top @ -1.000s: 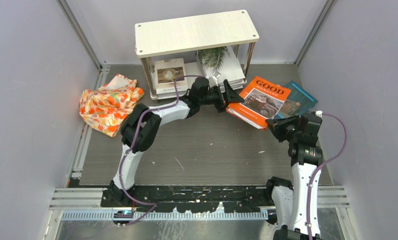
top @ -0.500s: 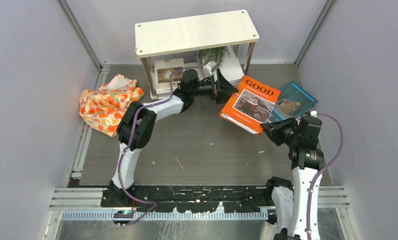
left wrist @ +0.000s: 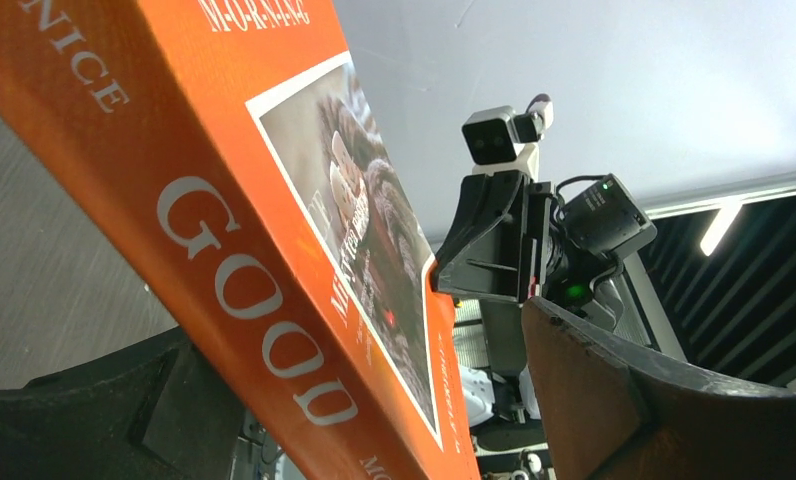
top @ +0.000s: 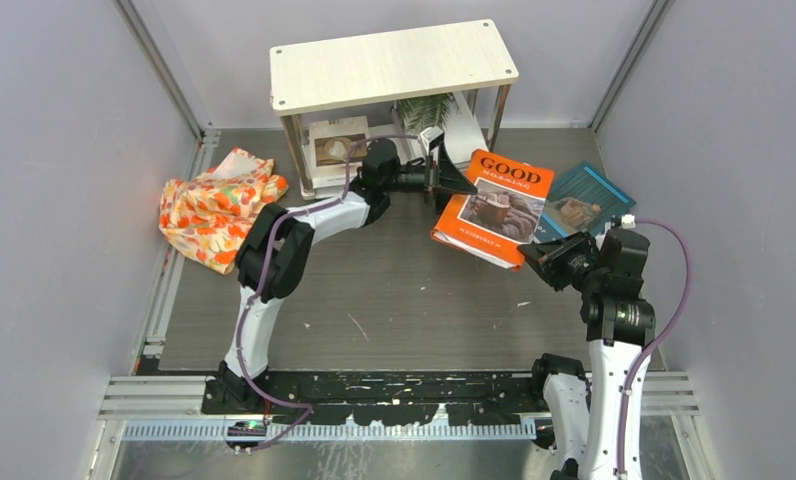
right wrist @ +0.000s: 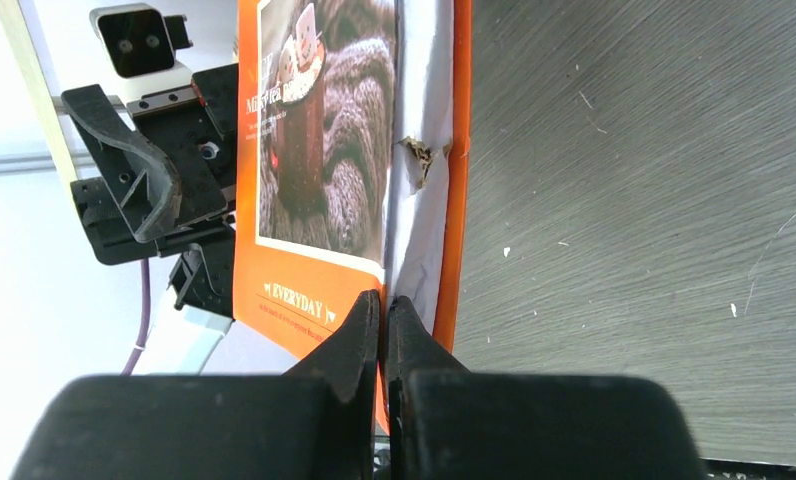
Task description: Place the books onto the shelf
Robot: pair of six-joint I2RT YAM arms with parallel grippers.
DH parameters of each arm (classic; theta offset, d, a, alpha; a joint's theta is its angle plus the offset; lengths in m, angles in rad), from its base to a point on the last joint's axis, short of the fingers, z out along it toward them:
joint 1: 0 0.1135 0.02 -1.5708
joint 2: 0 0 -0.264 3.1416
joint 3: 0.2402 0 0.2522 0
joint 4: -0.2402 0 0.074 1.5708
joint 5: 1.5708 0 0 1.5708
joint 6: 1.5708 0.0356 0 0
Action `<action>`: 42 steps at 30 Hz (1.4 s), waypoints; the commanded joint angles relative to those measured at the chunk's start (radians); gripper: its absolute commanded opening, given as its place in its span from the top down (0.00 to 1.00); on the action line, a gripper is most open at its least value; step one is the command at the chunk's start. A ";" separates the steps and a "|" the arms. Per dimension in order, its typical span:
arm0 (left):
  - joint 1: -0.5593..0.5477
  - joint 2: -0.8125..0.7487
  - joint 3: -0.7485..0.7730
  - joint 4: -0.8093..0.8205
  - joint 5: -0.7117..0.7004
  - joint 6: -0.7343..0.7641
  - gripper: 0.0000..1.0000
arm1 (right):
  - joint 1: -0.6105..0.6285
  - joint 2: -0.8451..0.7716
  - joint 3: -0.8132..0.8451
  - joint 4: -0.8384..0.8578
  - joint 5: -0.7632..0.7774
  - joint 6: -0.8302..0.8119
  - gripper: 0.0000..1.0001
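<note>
The shelf [top: 394,62] stands at the back of the table [top: 394,290]. Its lower board already holds a coffee-cup book [top: 336,148] on the left and a palm-leaf book [top: 429,108] on the right. A crumpled orange-and-white flowered cloth [top: 219,205] lies well off to the left, clear of everything.

The left arm [top: 314,215] stretches across the front of that lower board. Its elbow is near the cloth and its wrist is just in front of the palm-leaf book, so the opening is partly blocked. The shelf's front right leg [top: 499,108] stands close to the far corner of the orange book [top: 494,205].

That orange book is in front of the shelf's right end, held up at a slant between the two arms. Its long axis runs from the shelf toward the front and slightly left, with the "GOOD" title end nearest the shelf and the cover photo facing up. The spine is on the left side, toward the left gripper [top: 442,180]. That gripper is spread wide, its two fingers standing either side of the spine edge without clamping it.

The right gripper [top: 534,262] is pinched tight on the book's near edge, where the front cover meets the white pages. The teal book [top: 586,198] lies flat on the table just beside the orange one, its left part hidden behind the orange book's right edge.
</note>
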 commanded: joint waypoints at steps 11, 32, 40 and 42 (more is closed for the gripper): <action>-0.032 -0.065 0.000 0.056 0.066 0.010 0.27 | 0.027 -0.014 0.099 -0.023 -0.046 -0.061 0.99; -0.024 -0.177 -0.104 -0.141 -0.111 0.173 0.60 | 0.059 -0.013 0.088 -0.058 -0.018 -0.114 0.99; -0.028 -0.225 -0.151 -0.193 -0.192 0.202 0.70 | 0.064 -0.014 0.094 -0.064 -0.005 -0.118 0.95; -0.029 -0.249 -0.182 -0.201 -0.236 0.202 0.71 | 0.066 -0.015 0.093 -0.063 -0.002 -0.117 0.92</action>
